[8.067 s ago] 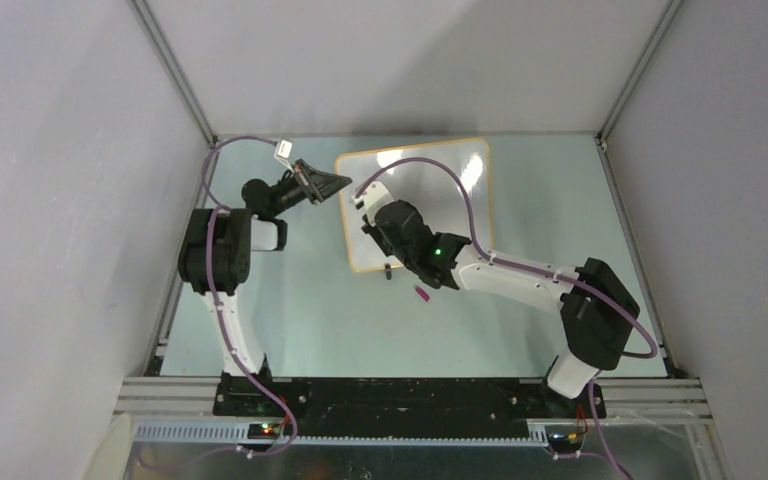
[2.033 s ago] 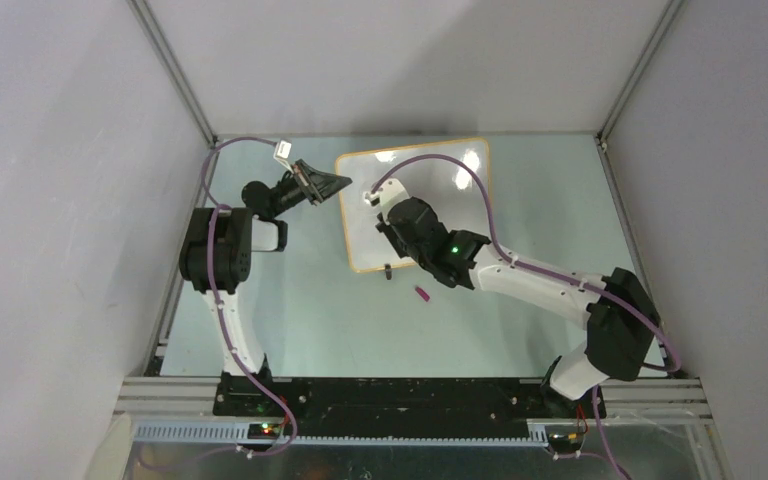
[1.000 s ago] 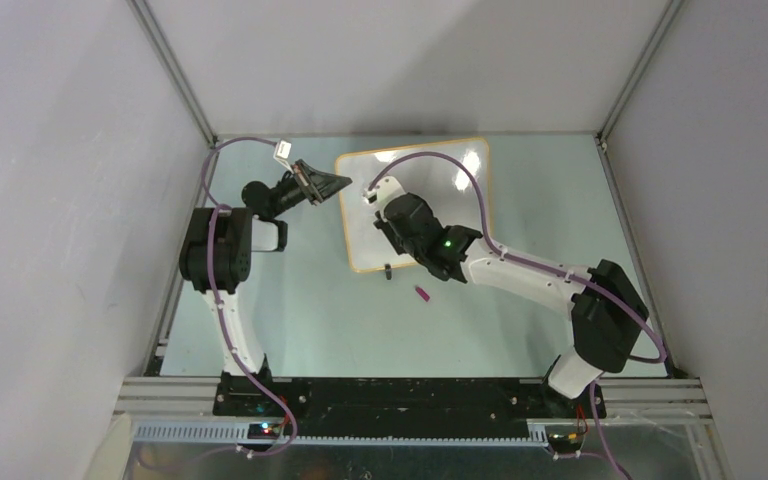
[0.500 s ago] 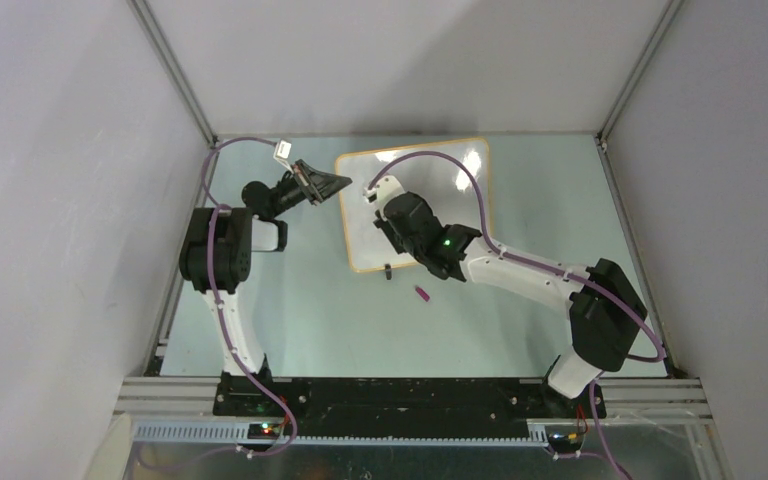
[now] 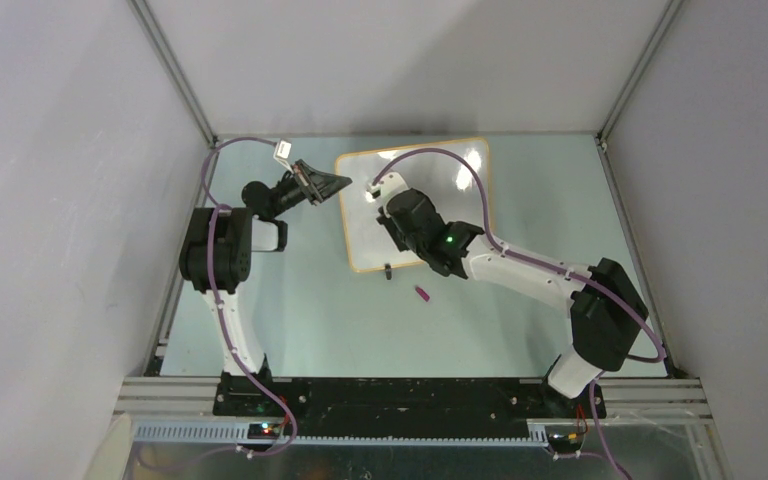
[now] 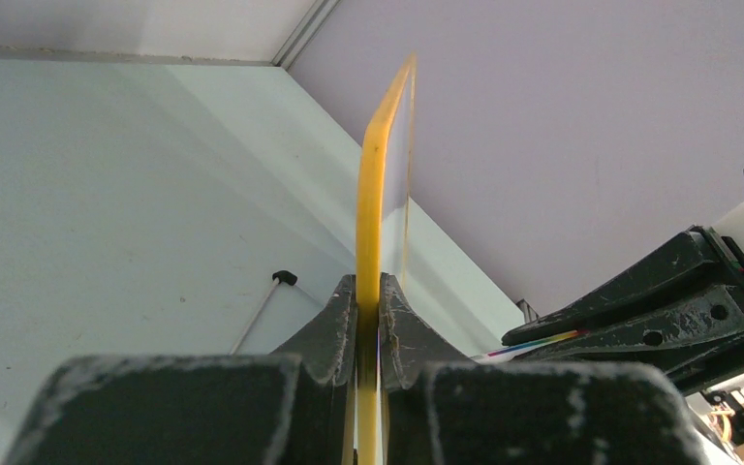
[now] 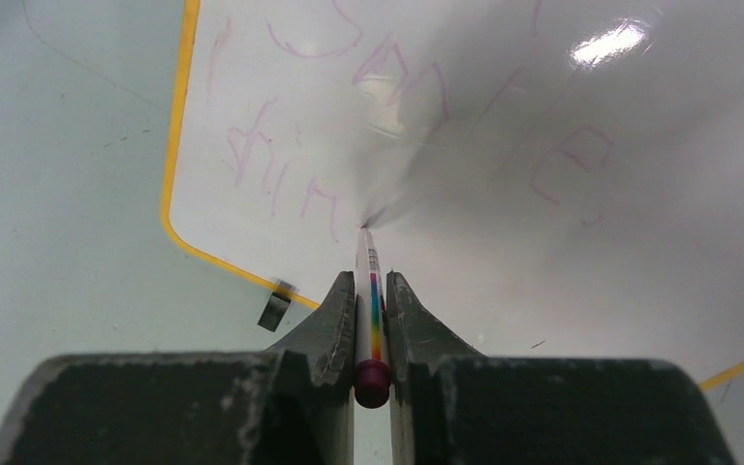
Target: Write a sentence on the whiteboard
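The whiteboard (image 5: 360,238), glossy white with an orange-yellow frame, is held tilted above the table, and its left edge (image 6: 373,194) is pinched between the jaws of my left gripper (image 5: 338,183) (image 6: 368,283). My right gripper (image 5: 392,228) (image 7: 371,278) hovers over the board's left half. It is shut on a white marker (image 7: 366,254) with a rainbow stripe and a dark red end. The marker's tip touches the board surface (image 7: 504,252). Faint pink handwriting (image 7: 271,179) runs across the board above and left of the tip.
A small purple cap (image 5: 423,294) lies on the table just below the board. A black clip foot (image 5: 388,268) (image 7: 274,308) sits at the board's near edge. Grey walls enclose the table on three sides. The right arm's cable (image 5: 475,195) arcs over the board.
My right gripper has crept a little farther and rightward over the board with the marker. The left arm and the board have not moved.
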Available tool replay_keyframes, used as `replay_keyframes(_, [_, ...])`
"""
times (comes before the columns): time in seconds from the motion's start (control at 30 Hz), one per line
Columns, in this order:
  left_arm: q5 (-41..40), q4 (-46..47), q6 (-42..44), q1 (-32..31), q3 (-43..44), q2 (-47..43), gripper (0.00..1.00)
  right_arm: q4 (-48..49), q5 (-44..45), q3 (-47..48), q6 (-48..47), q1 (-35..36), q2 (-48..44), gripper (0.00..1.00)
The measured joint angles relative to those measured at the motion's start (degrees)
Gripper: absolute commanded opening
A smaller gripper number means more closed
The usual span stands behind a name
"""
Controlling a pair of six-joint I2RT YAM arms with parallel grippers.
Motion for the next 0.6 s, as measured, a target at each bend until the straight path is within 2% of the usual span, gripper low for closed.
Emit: replay_keyframes(0.6, [-0.02,0.00,0.00,0.00,0.00,0.00,0.00,-0.61,-0.66,0.00,0.57,-1.03,-0.35,0.00])
